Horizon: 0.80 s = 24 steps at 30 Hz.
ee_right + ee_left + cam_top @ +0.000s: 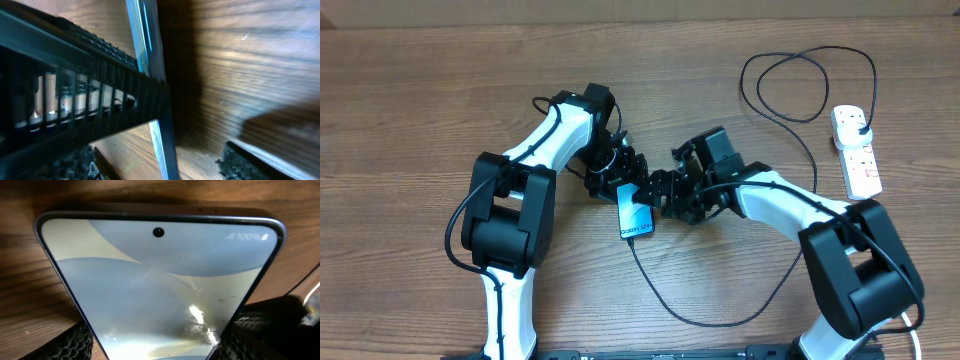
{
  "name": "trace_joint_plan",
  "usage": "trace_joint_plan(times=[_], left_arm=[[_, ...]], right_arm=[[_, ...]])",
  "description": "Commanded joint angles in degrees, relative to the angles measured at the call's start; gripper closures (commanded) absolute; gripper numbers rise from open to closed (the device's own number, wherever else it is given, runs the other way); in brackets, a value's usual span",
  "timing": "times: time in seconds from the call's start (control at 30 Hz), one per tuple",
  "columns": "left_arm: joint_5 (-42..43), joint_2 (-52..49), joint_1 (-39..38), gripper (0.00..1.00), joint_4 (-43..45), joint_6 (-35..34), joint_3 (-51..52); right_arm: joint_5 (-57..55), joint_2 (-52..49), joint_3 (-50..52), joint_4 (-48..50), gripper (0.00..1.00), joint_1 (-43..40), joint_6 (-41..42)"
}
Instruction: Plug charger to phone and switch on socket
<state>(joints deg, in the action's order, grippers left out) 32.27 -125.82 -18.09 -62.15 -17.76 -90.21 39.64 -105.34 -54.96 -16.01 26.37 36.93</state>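
The phone (637, 212) lies on the table (400, 100) between the two arms, its long axis going from rear to front with a small tilt; the left gripper (617, 180) is at its rear end. In the left wrist view its pads (75, 345) press on both side edges, so we judge it has the phone clamped. The right gripper (658, 197) stands at the phone's right edge; in its own view one finger (75, 85) crosses the phone and the other is well apart, so the jaws look open and hold nothing.

The charger (720, 322) runs from the phone's front end in a wide curve to its plug (861, 125), which sits in the socket (857, 150); we cannot tell if the tip is fully seated.

If it is, the switch remains. The socket lies well apart to the right of the right gripper, its long axis also rear to front; the right arm is clearly nearer. The cable loop lies between them and could be caught.
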Motion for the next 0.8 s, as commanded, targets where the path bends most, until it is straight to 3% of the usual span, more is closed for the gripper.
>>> trace_joint_plan(times=[0.0,0.43,0.77], left_arm=[[0.74,-4.81,-1.33,0.37,0.68,3.67,2.93],[0.61,-4.79,-1.40,0.32,0.90,3.65,2.93],[0.57,-4.79,-1.42,0.15,1.55,3.65,2.95]], right_arm=[[-0.55,-1.42,-0.87,1.90,0.30,1.51,2.73],[-1.62,-1.42,-0.87,3.15,0.70,2.56,2.71],[-1.62,-1.42,-0.87,3.13,0.81,2.56,2.71]])
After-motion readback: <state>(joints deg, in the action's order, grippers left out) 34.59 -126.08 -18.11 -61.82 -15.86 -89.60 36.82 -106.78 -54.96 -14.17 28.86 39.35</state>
